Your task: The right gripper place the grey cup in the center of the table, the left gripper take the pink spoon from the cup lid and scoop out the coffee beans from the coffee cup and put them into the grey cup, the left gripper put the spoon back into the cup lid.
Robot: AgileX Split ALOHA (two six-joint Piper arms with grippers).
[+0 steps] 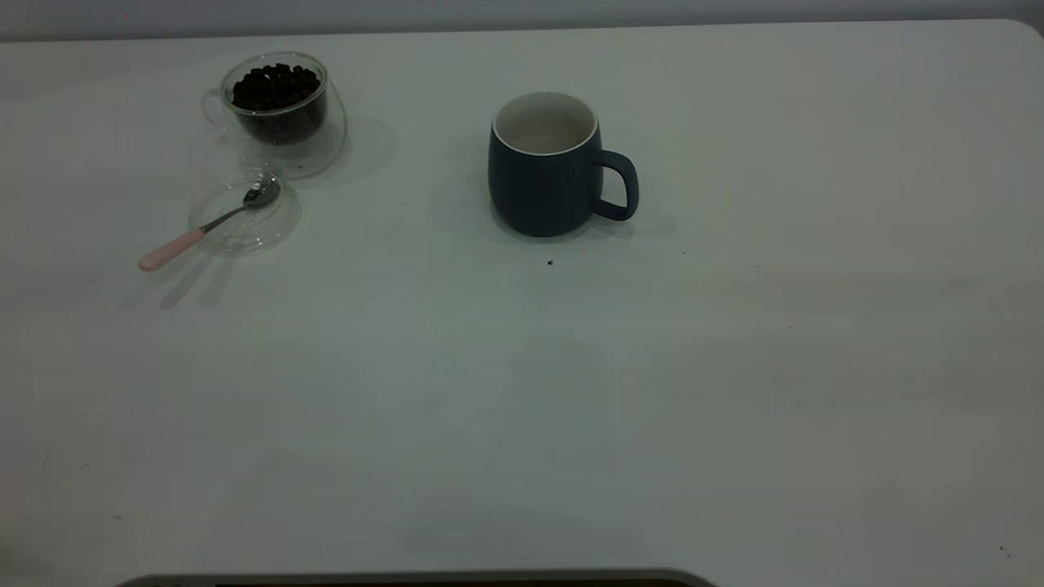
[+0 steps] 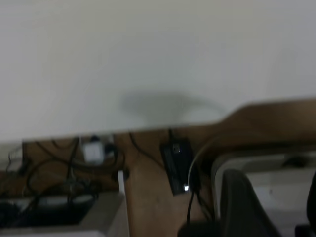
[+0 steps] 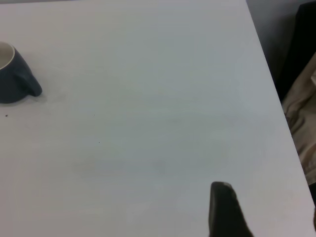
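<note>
grey cup (image 1: 545,175): upright mid-table (image 1: 522,391), inside white, empty | coffee cup (image 1: 281,110): far left, full of coffee beans (image 1: 276,86) | cup lid (image 1: 242,216): just before it, pink spoon (image 1: 208,224) bowl inside, handle overhanging | left, right tool state: both part open

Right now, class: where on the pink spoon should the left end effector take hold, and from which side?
Probably the pink handle end of the pink spoon. It juts past the cup lid rim toward the table's front-left, slightly raised, with bare table around it. Come from above, fingers across the handle; the bowl lies inside the lid.
</note>
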